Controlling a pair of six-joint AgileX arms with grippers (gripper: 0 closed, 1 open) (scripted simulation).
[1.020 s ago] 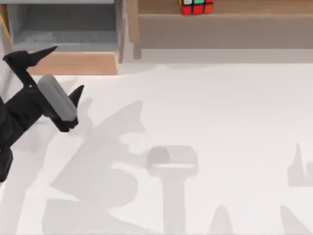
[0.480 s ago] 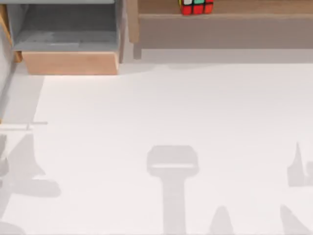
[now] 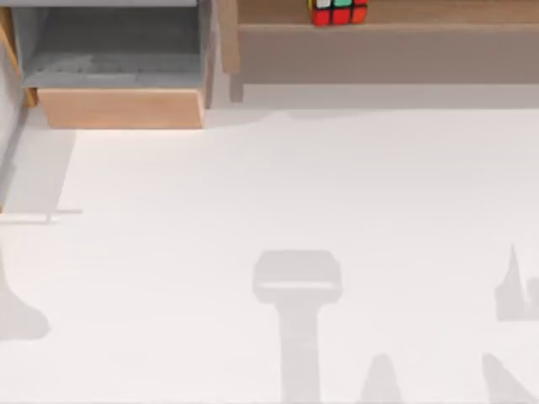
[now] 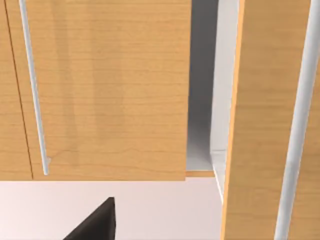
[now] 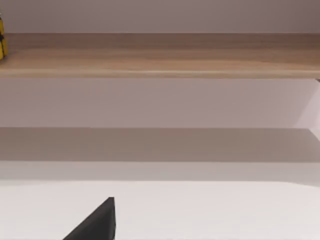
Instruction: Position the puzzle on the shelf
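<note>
- The puzzle [image 3: 338, 12] sits on the shelf [image 3: 438, 12], at the far edge of the table [image 3: 295, 185] and a little right of centre in the top view. It is a small cube of glossy squares split by black grid lines; red, green and orange faces show toward the camera. No writing or brand can be read on it.
- In the right wrist view a sliver of the puzzle [image 5: 2, 45], yellow with black lines, rests on the board at one end.
- The shelf is a long, flat board of light-brown wood with fine straight grain and a crisp front edge. Below it lies a grey-brown recess, shaded and bare.
- Left of the shelf stands a wooden box [image 3: 118, 105] with a grey interior and a plain wooden front lip. A narrow gap separates it from the shelf's upright end.
- The table is smooth and white, with broad open room across its middle. Soft grey shadows lie on it.
- The left wrist view faces pale wooden panels [image 4: 110, 90] with thin silver bar handles [image 4: 35, 95], and a dark finger tip [image 4: 97, 225] of the left pincer in the foreground. I cannot tell how far that pincer is open.
- The right wrist view has a like dark tip [image 5: 97, 225] of the right pincer, over the white table before the shelf. Its opening I cannot tell either.
</note>
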